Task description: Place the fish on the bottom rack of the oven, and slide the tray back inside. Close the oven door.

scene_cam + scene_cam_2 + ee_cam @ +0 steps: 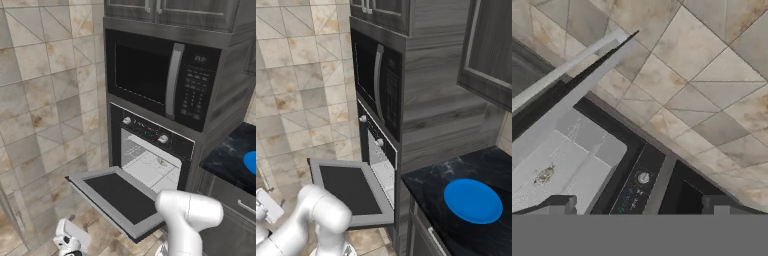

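Presently catalogued, left to right. Gripper [67, 242]: low at the lower left of the left base view, beneath the front edge of the oven door; fingers spread wide, nothing grasped. Oven door [117, 197]: folded down flat, its dark window facing up. Oven [150, 150]: cavity open, bottom rack [145, 162] lying pale inside. Fish [545, 175]: judged to be the small speck resting on the rack, though too small to be confirmed. Blue plate [473, 200]: bare, near the counter's front edge. Risks noted: the door's edge may be struck from below by the rising hand; the rack may be jolted and the fish dislodged.
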